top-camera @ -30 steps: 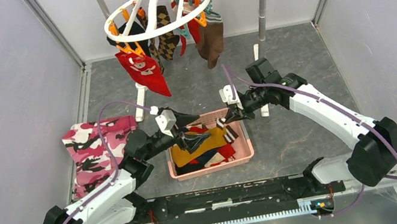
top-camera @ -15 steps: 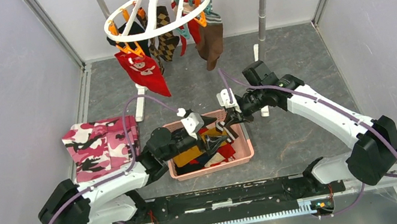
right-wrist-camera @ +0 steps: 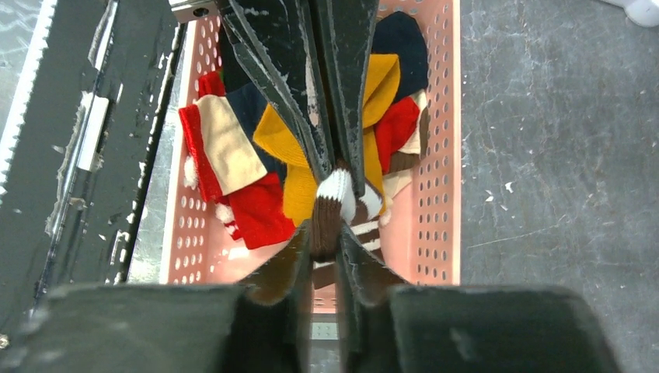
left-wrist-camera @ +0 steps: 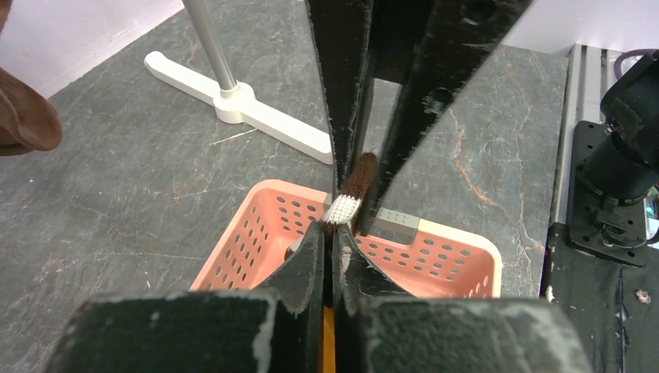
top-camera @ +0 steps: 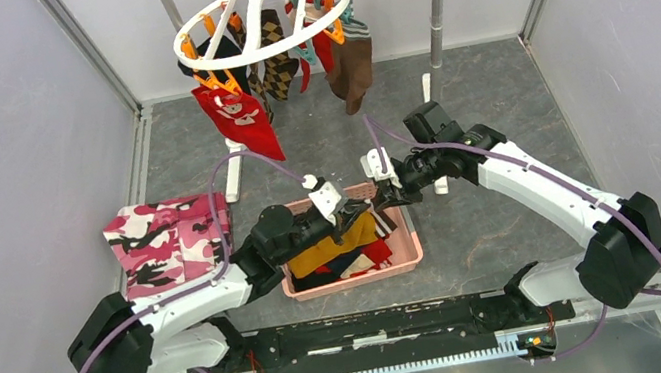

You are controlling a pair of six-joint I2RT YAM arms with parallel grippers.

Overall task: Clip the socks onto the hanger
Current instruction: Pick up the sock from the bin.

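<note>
Top external: the hanger (top-camera: 262, 10) hangs far centre with a handful of socks (top-camera: 238, 111) clipped on: red, black, argyle, brown. Many more lie in the pink basket (top-camera: 409, 256) near centre, so I'd call us partway. Over it my left gripper (left-wrist-camera: 334, 233) and right gripper (right-wrist-camera: 325, 233) meet, both pinched on one brown sock (left-wrist-camera: 359, 175), the left at its white cuff.
</note>
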